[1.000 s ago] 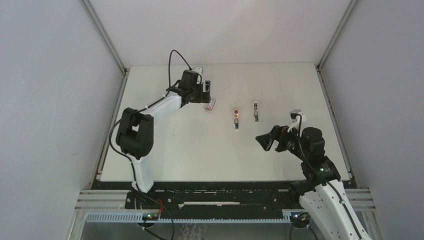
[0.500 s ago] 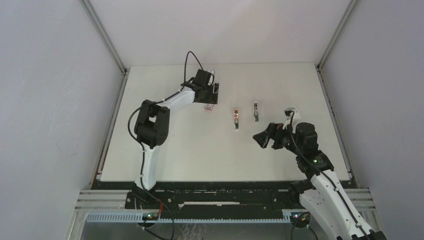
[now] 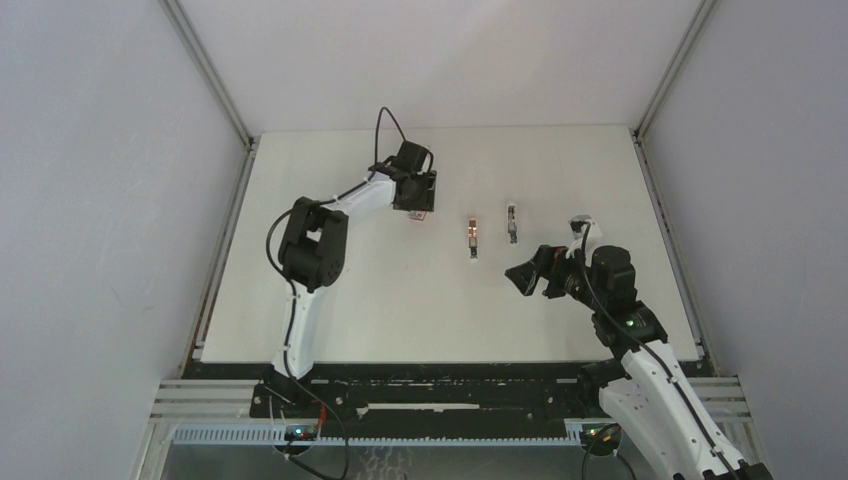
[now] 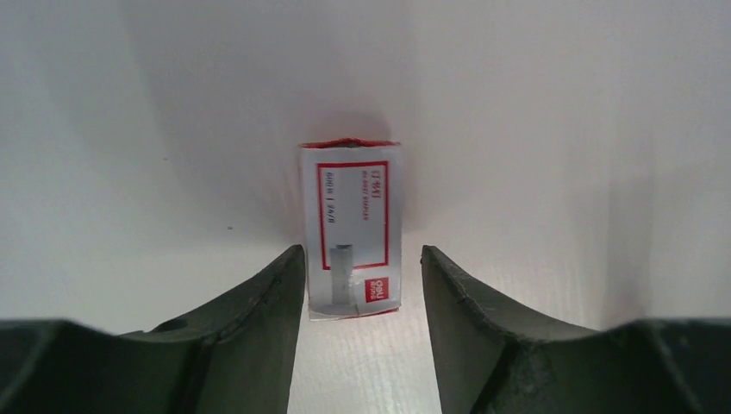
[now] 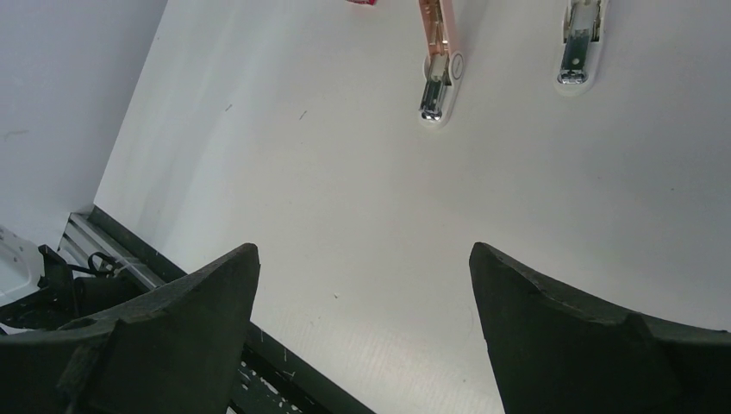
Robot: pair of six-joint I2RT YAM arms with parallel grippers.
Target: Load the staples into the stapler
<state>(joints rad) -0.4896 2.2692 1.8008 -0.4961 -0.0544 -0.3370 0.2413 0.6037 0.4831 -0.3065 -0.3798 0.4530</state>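
Looking through the left wrist camera, I have the carton of staples (image 4: 352, 228) lying flat on the white worktop (image 4: 534, 172). Its white label with the red frame faces up and its red end points away from the fingers. I can see only the carton; the strips themselves are hidden.

The carton's near end sits in the gap between the left fingers (image 4: 259, 319), which are spread to either side of it. The finger on the left of that view is right against the carton's edge, though I can't tell whether it touches. The other finger stands clear, with a strip of bare worktop between it and the carton. Nothing is pinched.

From the top camera, the left fingers (image 3: 415, 195) point down over the carton (image 3: 421, 215), which peeks out just beyond their tips.

Out past the right fingers (image 5: 190, 319) lie two small staplers, side by side but apart. The pink stapler (image 5: 438, 65) is nearly straight ahead of the gap between the fingers, and the white stapler (image 5: 577, 43) is off toward the right-hand finger. A corner of the carton (image 5: 362, 3) shows at the top edge of this view, straight ahead of the gap between the fingers.

The right fingers are spread wide and hold nothing, hanging above bare worktop. In the top view they (image 3: 525, 277) sit well short of the pink stapler (image 3: 472, 238) and the white stapler (image 3: 511, 222).
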